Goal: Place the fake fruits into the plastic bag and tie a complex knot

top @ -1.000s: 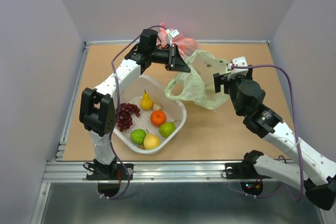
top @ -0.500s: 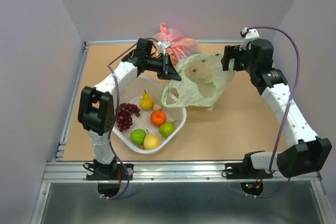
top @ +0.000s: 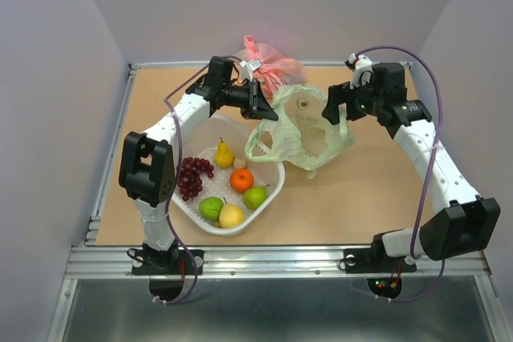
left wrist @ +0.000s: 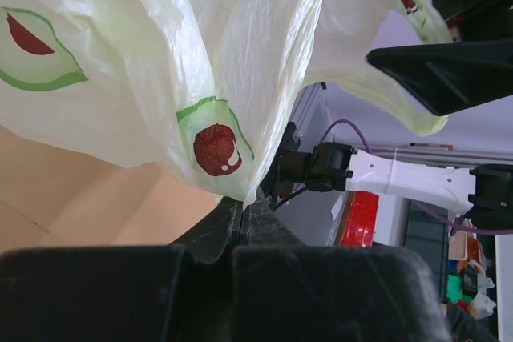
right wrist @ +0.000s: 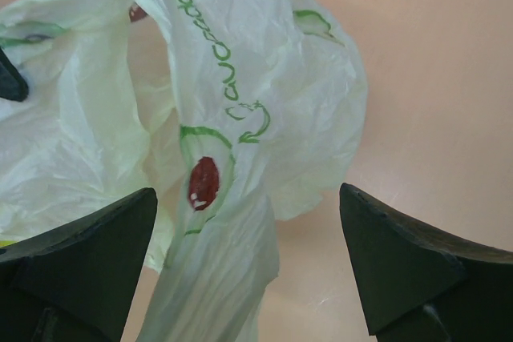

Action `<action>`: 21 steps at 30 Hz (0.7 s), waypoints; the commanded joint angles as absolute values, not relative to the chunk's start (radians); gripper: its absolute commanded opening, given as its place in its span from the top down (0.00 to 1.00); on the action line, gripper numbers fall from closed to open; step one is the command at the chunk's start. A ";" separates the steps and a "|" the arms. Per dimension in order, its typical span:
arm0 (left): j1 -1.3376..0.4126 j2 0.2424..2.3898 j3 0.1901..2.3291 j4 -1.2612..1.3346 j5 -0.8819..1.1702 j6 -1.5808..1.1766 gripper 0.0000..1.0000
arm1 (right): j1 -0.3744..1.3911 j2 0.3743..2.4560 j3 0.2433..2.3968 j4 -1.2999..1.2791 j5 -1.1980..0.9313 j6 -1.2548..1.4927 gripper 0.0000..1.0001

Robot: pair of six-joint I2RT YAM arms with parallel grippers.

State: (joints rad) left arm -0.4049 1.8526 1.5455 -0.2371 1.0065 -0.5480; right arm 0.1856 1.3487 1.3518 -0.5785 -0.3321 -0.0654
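nearing the plastic bag [top: 309, 135], right tool [top: 332, 110] spread wide; left tool [top: 269, 106] stays clenched on it.

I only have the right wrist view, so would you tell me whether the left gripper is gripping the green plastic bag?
Observer: Yes, the left gripper is shut on a fold of the plastic bag.
Operator: Thank you. Are any fruits inside it yet?
Observer: None that I can see; the fake fruits lie in the white basket left of the bag.
Operator: Is anything behind the bag?
Observer: A tied pink bag sits at the table's far edge.
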 commanded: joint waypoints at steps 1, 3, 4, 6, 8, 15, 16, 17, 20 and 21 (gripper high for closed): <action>-0.410 1.829 1.554 -0.193 1.038 -0.560 1.00 | 0.187 1.361 1.312 -0.569 -0.307 -0.112 0.00; -0.410 1.829 1.551 -0.193 1.037 -0.561 1.00 | 0.187 1.365 1.309 -0.575 -0.313 -0.124 0.00; -0.410 1.830 1.549 -0.193 1.034 -0.563 1.00 | 0.189 1.359 1.307 -0.586 -0.319 -0.149 0.00; -0.410 1.830 1.552 -0.192 1.031 -0.566 1.00 | 0.189 1.341 1.304 -0.638 -0.351 -0.190 0.00; -0.410 1.830 1.555 -0.186 1.028 -0.574 1.00 | 0.189 1.332 1.308 -0.708 -0.386 -0.248 0.00; -0.411 1.838 1.595 -0.169 1.042 -0.551 1.00 | 0.181 1.481 1.392 -0.777 -0.400 -0.237 0.87; -0.407 1.844 1.607 -0.176 1.040 -0.529 0.97 | 0.163 1.492 1.416 -0.784 -0.425 -0.212 0.98; -0.400 1.847 1.626 -0.190 1.034 -0.497 0.92 | 0.149 1.502 1.445 -0.791 -0.458 -0.187 1.00; -0.364 1.858 1.761 -0.303 0.939 -0.324 0.61 | 0.098 1.500 1.503 -0.815 -0.615 -0.074 1.00; -0.354 1.861 1.840 -0.374 0.887 -0.219 0.53 | 0.091 1.490 1.500 -0.818 -0.685 -0.011 1.00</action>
